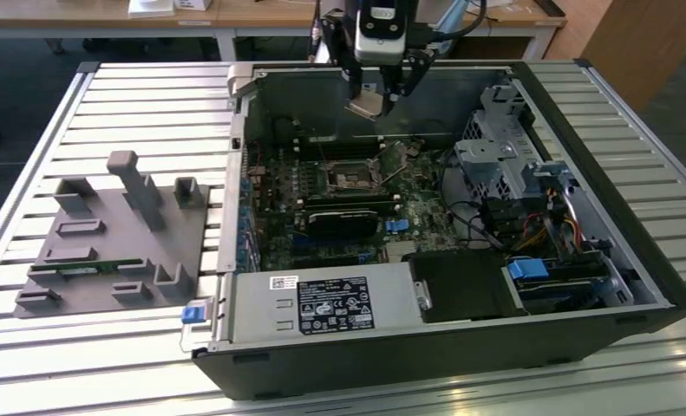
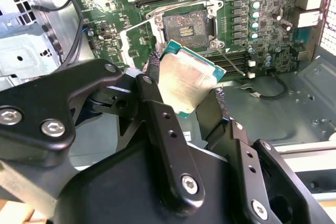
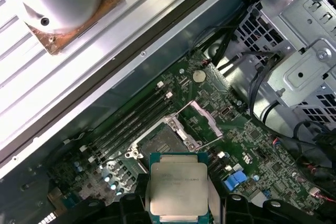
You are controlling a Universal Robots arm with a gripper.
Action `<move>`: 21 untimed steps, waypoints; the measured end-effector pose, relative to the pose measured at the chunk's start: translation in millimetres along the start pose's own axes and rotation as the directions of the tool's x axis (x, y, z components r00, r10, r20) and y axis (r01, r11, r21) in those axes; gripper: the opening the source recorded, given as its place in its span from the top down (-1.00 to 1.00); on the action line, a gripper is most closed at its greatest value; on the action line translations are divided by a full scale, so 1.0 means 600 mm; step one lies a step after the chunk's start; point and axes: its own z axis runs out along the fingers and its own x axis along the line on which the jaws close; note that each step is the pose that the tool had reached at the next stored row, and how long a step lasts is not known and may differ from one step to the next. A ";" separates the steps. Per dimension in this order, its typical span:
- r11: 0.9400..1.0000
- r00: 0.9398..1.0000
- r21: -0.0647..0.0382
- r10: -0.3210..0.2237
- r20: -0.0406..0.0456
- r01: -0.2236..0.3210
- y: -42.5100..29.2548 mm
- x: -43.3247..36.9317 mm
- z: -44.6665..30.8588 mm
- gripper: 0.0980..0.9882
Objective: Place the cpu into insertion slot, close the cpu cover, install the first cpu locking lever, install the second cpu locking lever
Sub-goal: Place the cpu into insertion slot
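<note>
The gripper (image 2: 186, 80) pinches the cpu (image 3: 178, 187) between its jaws; it is a thin square chip with a dull silvery top and green rim, held in air; beneath it the insertion slot (image 3: 160, 141) lies bare, its cpu cover (image 3: 205, 116) swung up; all inside the open computer case (image 1: 435, 360).

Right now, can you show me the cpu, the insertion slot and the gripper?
cpu (image 3: 178, 190): first wrist view, silvery metal top.
insertion slot (image 2: 186, 24): second wrist view, dark centre.
gripper (image 2: 186, 76): second wrist view, midway between its fingertips.
</note>
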 end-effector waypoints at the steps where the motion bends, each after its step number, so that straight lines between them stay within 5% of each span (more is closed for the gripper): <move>1: 1.000 1.000 0.000 0.005 0.000 -0.005 0.000 0.000 0.000 0.03; 21: 0.995 0.995 -0.002 0.097 0.008 -0.097 0.000 0.000 0.002 0.03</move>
